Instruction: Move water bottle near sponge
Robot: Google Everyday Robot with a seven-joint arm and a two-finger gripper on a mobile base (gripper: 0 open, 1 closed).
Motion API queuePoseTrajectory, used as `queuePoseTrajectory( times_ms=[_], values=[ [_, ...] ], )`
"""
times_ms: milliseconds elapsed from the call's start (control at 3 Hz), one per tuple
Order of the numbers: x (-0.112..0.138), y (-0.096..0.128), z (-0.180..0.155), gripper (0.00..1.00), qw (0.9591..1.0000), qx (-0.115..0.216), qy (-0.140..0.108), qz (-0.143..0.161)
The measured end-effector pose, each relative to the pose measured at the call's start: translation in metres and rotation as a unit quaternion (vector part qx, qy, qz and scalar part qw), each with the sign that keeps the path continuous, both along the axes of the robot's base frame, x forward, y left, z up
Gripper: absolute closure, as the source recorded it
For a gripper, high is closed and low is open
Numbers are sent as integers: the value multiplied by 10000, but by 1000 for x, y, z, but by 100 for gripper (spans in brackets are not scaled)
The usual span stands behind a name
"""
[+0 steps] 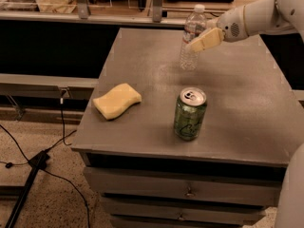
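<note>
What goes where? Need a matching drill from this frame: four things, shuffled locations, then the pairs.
Things:
1. water bottle
2. sponge
3. green can
4. gripper

Places:
A. lying flat, left front of the table
B. at the bottle's upper half, reaching in from the right
C. standing upright on the far part of the table
D. standing near the front edge, right of the sponge

Pairs: 1-C, 2-A, 3-D, 4-B
</note>
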State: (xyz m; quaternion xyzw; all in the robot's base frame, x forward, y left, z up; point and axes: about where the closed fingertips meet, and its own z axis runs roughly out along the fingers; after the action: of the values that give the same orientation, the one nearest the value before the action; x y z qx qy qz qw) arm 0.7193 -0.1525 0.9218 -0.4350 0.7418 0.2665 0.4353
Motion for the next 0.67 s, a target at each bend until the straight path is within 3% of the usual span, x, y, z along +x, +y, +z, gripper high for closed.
queuePoseTrajectory(
  times_ms=[333,667],
  values=[
    [-3,26,5,0,9980,409,-264,411],
    [-3,33,6,15,9972,457,-317,508]
  ],
)
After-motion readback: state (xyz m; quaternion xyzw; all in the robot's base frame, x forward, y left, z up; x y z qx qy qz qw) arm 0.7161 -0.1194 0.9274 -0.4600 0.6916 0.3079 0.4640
